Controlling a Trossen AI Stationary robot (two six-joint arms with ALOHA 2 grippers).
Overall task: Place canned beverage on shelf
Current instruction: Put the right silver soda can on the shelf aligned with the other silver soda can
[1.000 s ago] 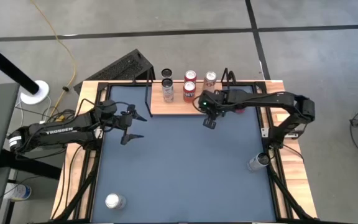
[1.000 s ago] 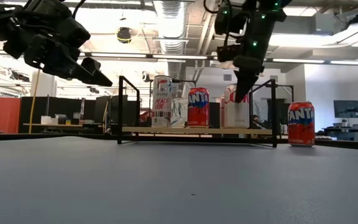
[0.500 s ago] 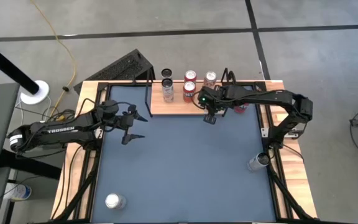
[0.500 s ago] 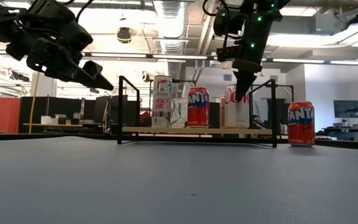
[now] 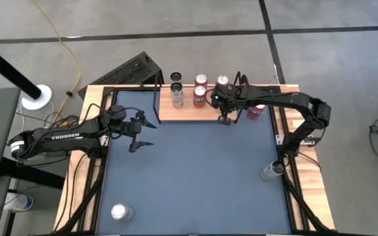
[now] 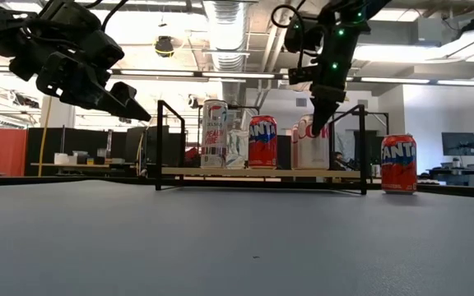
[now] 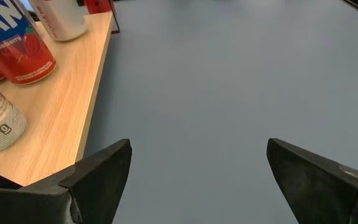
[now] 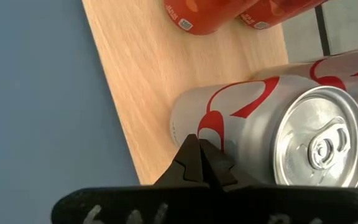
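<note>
The shelf (image 5: 176,113) is a light-wood board on a black wire frame at the table's far edge. A silver can with red swirls (image 8: 253,124) stands upright on the board; in the low view this can (image 6: 309,148) is just behind my right gripper (image 6: 319,127). That gripper (image 8: 201,163) is shut and points steeply down at the board's near edge (image 5: 226,120). Another silver can (image 5: 178,96) and a red can (image 5: 200,97) also stand on the board. My left gripper (image 5: 136,134) hovers open over the table's left part, with nothing between its fingers (image 7: 197,149). My right gripper's shut fingertips (image 8: 197,155) stand right at the lower side wall (image 8: 219,140) of the silver can with red swirls, coming from above and from the table's near side. Whether they touch the can, I cannot tell. The can stands upright on the board.
A red Fanta can (image 6: 398,163) (image 5: 255,112) stands on the blue tabletop just right of the shelf. Silver cans stand near the right edge (image 5: 272,171) and at the near left corner (image 5: 120,212). More cans (image 5: 201,79) stand farther back. The shelf's black posts (image 6: 362,148) rise beside my right gripper.
My right gripper has moved toward the table's far edge, from over the blue tabletop to the shelf's near edge by the silver can, and has rolled a little about its own axis while staying shut. The cans have kept their places.
</note>
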